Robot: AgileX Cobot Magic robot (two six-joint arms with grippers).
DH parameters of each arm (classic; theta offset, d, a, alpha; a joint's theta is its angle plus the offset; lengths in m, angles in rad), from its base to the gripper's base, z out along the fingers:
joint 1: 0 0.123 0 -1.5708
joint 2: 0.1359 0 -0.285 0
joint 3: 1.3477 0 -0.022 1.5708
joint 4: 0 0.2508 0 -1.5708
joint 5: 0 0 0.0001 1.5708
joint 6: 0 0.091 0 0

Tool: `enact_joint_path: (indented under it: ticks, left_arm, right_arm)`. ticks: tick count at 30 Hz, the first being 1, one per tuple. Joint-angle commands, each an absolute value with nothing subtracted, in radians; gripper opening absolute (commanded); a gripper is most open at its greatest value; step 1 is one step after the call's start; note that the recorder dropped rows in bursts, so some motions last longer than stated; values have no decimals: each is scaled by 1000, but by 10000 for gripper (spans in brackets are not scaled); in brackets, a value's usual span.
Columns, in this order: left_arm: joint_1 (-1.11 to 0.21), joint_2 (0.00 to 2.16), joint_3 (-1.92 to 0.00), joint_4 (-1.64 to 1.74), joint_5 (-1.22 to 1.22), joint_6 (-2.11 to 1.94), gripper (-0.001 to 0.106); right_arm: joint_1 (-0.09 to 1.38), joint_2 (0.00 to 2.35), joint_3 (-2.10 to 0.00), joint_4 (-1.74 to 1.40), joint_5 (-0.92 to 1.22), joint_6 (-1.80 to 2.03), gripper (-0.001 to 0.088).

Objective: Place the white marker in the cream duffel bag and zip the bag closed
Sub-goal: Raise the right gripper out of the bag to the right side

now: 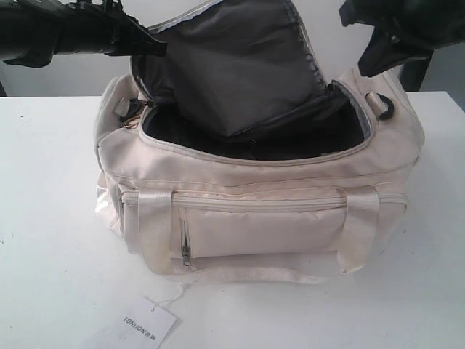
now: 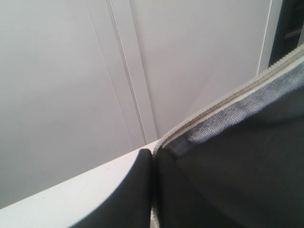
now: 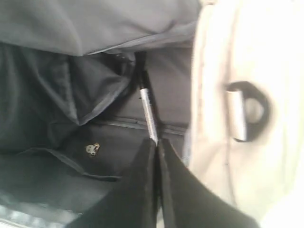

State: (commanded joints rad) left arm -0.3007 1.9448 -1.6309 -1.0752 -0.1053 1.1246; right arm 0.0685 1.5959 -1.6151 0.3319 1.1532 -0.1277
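— Right end effector [image 3: 156, 142], status?
— Fingers pressed together, tips above the cream duffel bag [image 3: 223, 57]. Directly ahead of the tips lies the white marker [image 3: 148, 111], on the dark lining; contact between them cannot be confirmed
— Left end effector [image 1: 154, 43]?
— Pinching the bag's raised top flap; zip open

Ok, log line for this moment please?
white marker: inside cream duffel bag; zip: open; right gripper: shut, empty; left gripper: holding flap
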Motion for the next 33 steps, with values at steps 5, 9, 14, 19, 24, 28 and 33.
enact_joint_path:
  ticks: [5,9,14,19,24,28,33]
  left_arm:
    - [-301,1945,-1631,-1075,-105,1125,0]
    - [-301,1945,-1631,-1075,-105,1125,0]
    - [-301,1945,-1631,-1075,-105,1125,0]
    - [-301,1945,-1631,-1075,-105,1125,0]
    - [-301,1945,-1631,-1075,-105,1125,0]
    - [-301,1945,-1631,-1075,-105,1125,0]
    - [-301,1945,-1631,-1075,-105,1125,0]
  right_arm:
    - [24,1594,-1615,372,1170,-128,0]
    - [8,1593,-1615,374,1194,-128,0]
    - [1,1582,-1615,388,1217,-128,0]
    - [1,1544,-1599,390,1197,-128,0]
    - [1,1480,-1505,388,1113,-128,0]
    - [1,1449,-1443,381,1047,-131,0]
    - [1,1445,-1407,381,1020,-134,0]
